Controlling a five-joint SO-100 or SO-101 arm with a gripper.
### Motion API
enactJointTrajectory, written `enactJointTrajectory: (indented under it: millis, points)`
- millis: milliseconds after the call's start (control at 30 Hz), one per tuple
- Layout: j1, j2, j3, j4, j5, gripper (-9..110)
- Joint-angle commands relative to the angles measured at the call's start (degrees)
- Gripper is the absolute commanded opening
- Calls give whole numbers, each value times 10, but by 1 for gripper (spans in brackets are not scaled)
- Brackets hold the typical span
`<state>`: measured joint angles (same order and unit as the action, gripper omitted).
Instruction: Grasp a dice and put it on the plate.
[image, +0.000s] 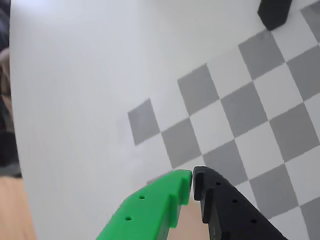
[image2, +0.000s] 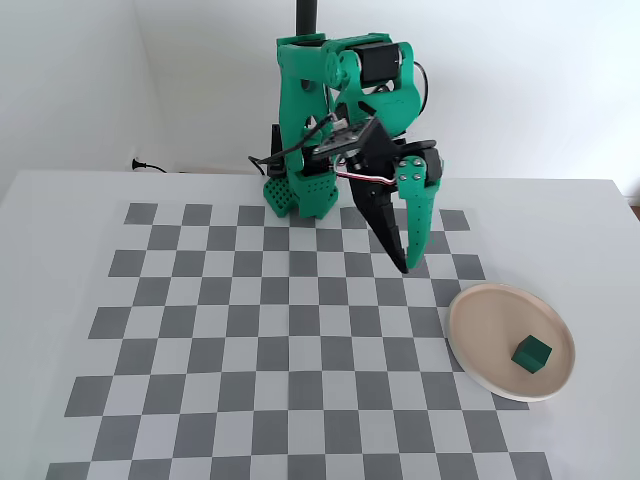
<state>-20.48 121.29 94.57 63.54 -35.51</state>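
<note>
With the small dark green cube dice (image2: 531, 352) already lying on the right part of the round beige-pink plate (image2: 468, 335), near right in the fixed view, looks like the placing step done. Two-finger green-and-black hand (image2: 407, 268) hanging above the checkered board, left of and farther back than the plate, fingertips closed together and empty, as the wrist view also shows (image: 192, 182). Next, probably nothing but a retreat to rest. White tabletop (image2: 60, 200) under a grey-and-white checker mat (image2: 270, 350); plain white wall (image2: 520, 80) behind.
</note>
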Motion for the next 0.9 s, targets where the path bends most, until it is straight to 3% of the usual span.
enactJointTrajectory:
  millis: [0,533,867]
  points:
    - [42,80,62,-88,74,-4]
    - [171,253,397,-244,195,-4]
    - [197,391,576,-248,265,-4]
